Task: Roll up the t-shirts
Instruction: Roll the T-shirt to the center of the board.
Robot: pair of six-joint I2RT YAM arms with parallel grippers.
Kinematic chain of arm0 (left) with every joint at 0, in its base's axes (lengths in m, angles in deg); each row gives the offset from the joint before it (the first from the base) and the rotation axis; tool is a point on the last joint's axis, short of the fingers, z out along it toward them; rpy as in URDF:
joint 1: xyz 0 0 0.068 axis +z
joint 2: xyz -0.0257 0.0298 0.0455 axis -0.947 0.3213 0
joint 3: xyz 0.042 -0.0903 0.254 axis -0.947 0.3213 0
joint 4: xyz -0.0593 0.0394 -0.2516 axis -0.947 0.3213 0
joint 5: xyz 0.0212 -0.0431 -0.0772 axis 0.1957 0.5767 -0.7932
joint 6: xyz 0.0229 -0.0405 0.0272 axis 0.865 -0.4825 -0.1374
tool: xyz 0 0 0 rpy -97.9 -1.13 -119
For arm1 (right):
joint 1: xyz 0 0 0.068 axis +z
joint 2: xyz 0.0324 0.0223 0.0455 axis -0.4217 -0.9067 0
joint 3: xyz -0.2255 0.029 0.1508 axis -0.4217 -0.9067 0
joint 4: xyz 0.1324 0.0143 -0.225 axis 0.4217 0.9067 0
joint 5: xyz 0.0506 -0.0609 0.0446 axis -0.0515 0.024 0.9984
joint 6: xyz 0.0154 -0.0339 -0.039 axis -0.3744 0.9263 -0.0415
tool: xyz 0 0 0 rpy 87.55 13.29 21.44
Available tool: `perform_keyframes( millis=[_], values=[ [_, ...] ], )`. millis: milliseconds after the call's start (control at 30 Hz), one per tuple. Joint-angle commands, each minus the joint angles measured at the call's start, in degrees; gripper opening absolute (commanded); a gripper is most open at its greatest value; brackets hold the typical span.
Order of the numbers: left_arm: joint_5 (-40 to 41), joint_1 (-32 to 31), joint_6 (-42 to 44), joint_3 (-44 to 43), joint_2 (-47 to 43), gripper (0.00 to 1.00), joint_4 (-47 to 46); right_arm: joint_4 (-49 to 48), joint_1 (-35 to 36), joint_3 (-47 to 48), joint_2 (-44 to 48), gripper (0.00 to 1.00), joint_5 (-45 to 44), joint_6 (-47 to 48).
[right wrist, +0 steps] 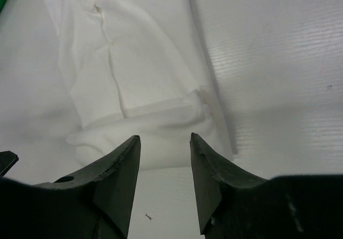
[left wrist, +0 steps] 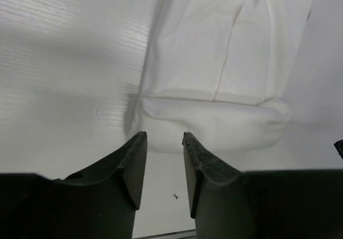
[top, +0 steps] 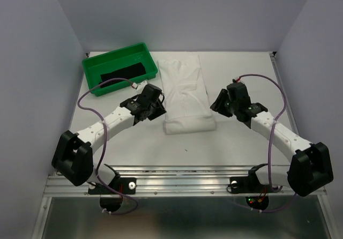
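Hovering low with both claws spread and pinching nothing: left claw and right claw, just before the near, turned-over end of the white shirt. Probably risking the loose turn springing open with nothing pinning it, or the roll going crooked from uneven pushing. Lying on the tabletop as a long folded strip, long axis running from the arms toward the far edge, started roll pointing at the arms. Lying in the green tray, far left: the black shirt.
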Motion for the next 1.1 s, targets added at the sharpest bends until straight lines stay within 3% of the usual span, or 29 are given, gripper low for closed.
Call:
perform_keyframes(
  millis=[0,100,133,233,767,933,1067],
  values=[
    [2.7,-4.4,0.2,-1.0,-3.7,0.40,2.8,1.1,-0.4,-1.3,2.3,0.43,5.0,2.6],
    [0.5,-7.1,-1.8,0.4,-3.4,0.22,-0.6,-0.3,-0.4,-3.9,2.6,0.26,7.6,2.5],
    [-1.6,-8.5,-2.6,1.7,-2.8,0.15,-3.8,-1.5,-0.4,-4.9,2.3,0.15,9.4,2.4],
    [-5.7,-9.2,-3.5,2.7,-0.1,0.00,-7.6,-4.2,-0.4,-5.2,0.8,0.06,13.1,2.1],
    [-7.4,-4.7,5.9,-7.2,18.2,0.00,-12.1,-7.6,-0.4,3.0,-19.7,0.01,1.2,0.0],
    [-7.6,-4.6,6.5,-8.2,17.5,0.00,-11.1,-3.5,-0.4,4.9,-18.5,0.01,-1.0,1.0],
    [-7.5,-4.6,6.0,-7.9,13.4,0.00,-10.0,-6.1,-0.4,3.2,-11.6,0.01,4.7,3.1]
  ],
)
